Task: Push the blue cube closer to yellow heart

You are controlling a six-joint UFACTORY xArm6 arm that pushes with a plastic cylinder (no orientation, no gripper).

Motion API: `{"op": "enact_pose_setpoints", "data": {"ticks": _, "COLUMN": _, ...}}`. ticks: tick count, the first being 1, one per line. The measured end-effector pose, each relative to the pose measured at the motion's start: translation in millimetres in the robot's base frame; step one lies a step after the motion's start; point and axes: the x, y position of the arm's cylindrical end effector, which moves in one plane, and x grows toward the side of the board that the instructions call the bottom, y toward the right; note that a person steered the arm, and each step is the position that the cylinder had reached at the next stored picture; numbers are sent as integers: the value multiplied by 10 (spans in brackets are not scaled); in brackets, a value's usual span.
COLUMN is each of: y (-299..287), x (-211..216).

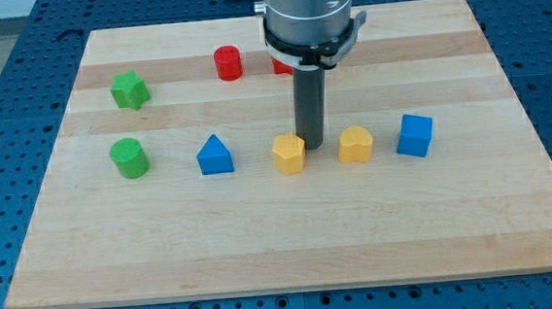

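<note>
Lining up to nudge the blue cube toward the yellow heart

My tip [313,148] is sitting between the yellow pentagon block [289,155] and the yellow heart [355,144], so I am needing to circle behind the blue cube [414,134], which is lying just right of the heart on the table [262,233], and push leftward gently. I carry no hand, only a rod. The blue triangle [215,155], green cylinder [129,157], green star [128,90] and red cylinder [228,62] are lying clear.

Wooden board [292,251] with green, red, blue, yellow blocks
</note>
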Motion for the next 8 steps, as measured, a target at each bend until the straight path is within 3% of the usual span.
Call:
{"op": "enact_pose_setpoints", "data": {"ticks": 1, "y": 459, "x": -590}}
{"op": "enact_pose_setpoints", "data": {"ticks": 2, "y": 598, "x": -767}}
{"op": "enact_pose_setpoints", "data": {"ticks": 4, "y": 1279, "x": -788}}
{"op": "enact_pose_setpoints", "data": {"ticks": 8, "y": 1785, "x": -117}}
